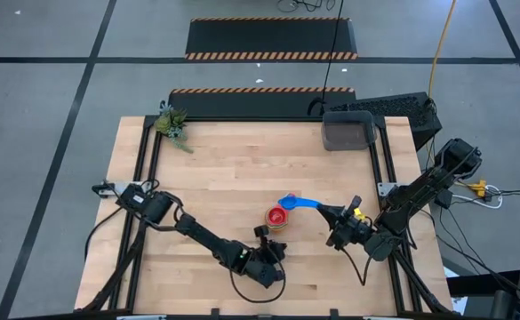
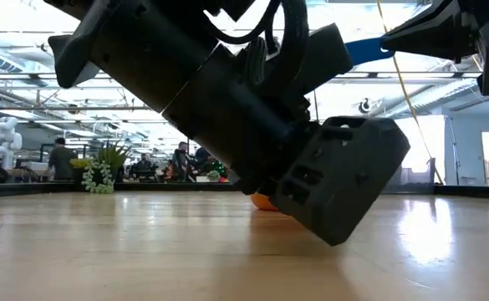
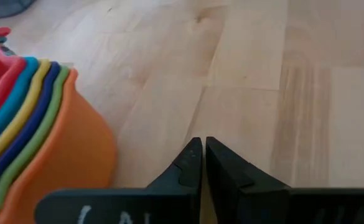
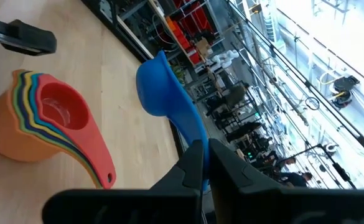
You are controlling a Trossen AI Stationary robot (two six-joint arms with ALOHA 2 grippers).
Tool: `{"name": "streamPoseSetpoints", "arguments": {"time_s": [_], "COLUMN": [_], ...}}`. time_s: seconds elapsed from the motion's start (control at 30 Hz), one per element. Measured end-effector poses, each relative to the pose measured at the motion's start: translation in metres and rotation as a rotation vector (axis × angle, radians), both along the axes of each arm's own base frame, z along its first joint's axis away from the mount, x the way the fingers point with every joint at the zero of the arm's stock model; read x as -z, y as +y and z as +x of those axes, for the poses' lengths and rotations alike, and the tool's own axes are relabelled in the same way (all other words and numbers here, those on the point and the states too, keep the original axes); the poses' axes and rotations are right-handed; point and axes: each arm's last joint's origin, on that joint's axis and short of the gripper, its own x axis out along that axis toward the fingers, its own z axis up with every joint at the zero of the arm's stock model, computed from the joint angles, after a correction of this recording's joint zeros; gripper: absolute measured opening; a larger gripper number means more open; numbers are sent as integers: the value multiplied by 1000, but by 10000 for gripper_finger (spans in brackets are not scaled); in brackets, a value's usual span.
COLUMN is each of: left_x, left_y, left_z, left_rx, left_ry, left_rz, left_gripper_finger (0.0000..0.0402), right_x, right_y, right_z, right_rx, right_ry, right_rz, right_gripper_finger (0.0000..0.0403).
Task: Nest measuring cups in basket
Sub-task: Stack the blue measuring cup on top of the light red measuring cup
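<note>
Two dark arms work over a wooden table (image 1: 242,160) seen from above. Lowest in the frame, at bottom centre, the left gripper (image 1: 266,238) sits just beside a nested stack of cups (image 1: 276,217); its fingers (image 3: 194,163) are pressed together and hold nothing. The left wrist view shows the stack's outer orange wall touching nothing but the table, with bare wood ahead of the fingertips. Six cups sit one inside another: orange outermost, then green, navy, yellow, light blue, and red innermost, counted from the rims in the wrist views. One blue cup (image 1: 288,202) is apart from the stack, just above and right of it in the overhead frame. The right gripper (image 1: 331,212), at centre right, is clamped on that cup's handle; the right wrist view shows the bowl lifted off the wood. Wide open tabletop fills the left half and middle. One dark grey basket (image 1: 348,131) stands at the upper right edge, well apart from the cups. One small plant (image 1: 172,124) marks the upper left corner.
</note>
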Motion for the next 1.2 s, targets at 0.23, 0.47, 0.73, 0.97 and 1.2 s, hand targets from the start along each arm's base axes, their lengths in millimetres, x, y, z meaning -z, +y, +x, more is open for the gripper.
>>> {"name": "streamPoseSetpoints", "arguments": {"time_s": [0.23, 0.47, 0.73, 0.97, 1.2], "left_x": [-3, -7, -29, -28, -26], "left_y": [1, 2, 9, 11, 23], "left_z": [-2, -5, -21, -24, -26], "left_rx": [-16, -43, -187, -210, -275], "left_ry": [8, 16, 37, 53, 82], "left_rz": [-4, -9, 21, 37, 66], "left_gripper_finger": [23, 23, 23, 23, 23], "right_x": [0, 0, 3, 3, 3], "right_y": [-1, -1, -1, -1, -1], "right_z": [0, 0, -1, -1, -1], "right_rx": [17, 18, 18, 17, 15], "right_ry": [1, 1, 11, 6, 6], "right_rz": [-9, -9, -13, -4, 0], "right_gripper_finger": [0, 0, 0, 0, 0]}}
